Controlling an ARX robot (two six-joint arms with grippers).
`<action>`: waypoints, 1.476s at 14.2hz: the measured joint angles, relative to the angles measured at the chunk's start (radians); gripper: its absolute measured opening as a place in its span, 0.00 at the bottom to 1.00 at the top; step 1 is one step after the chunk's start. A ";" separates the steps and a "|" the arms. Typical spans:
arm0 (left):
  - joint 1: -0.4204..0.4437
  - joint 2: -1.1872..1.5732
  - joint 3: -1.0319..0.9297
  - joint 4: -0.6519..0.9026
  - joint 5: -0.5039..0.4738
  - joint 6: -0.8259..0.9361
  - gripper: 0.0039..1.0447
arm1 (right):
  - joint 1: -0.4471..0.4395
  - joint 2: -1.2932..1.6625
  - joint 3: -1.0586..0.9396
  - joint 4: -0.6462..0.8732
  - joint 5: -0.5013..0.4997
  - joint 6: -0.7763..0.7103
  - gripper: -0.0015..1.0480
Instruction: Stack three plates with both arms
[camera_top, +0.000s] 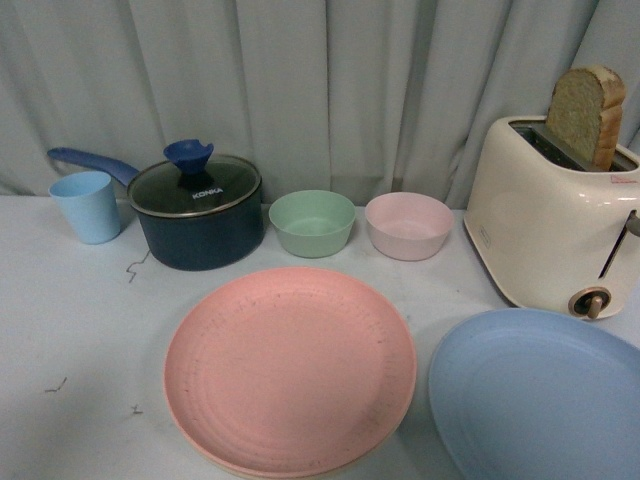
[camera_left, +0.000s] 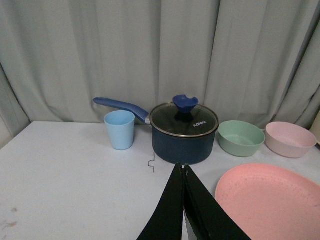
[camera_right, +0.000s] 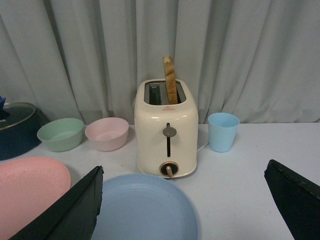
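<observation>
White table, grey curtain behind. Pink plate (camera_top: 290, 370): centre, just beside left gripper (camera_left: 182, 171), jaws together. Light blue plate (camera_top: 540, 395): before toaster (camera_top: 545, 225), between right gripper (camera_right: 184, 172) jaws, spread wide.

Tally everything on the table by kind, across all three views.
Plates: 2 (pink plate, light blue plate)
Bowls: 2 (green bowl, pink bowl)
Pot with lid: 1
Toaster: 1
Bread slice: 1
Cups: 2 (cup by pot, cup by toaster)
Total: 9
A third plate is not clearly visible.
</observation>
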 joint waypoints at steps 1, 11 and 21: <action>0.000 -0.037 0.000 -0.035 0.000 0.000 0.01 | 0.000 0.000 0.000 0.000 0.000 0.000 0.94; 0.000 -0.332 0.001 -0.386 0.005 0.000 0.01 | 0.000 0.000 0.000 0.000 0.000 0.000 0.94; 0.000 -0.385 0.000 -0.394 0.002 0.000 0.20 | 0.000 0.000 0.000 0.000 0.000 0.000 0.94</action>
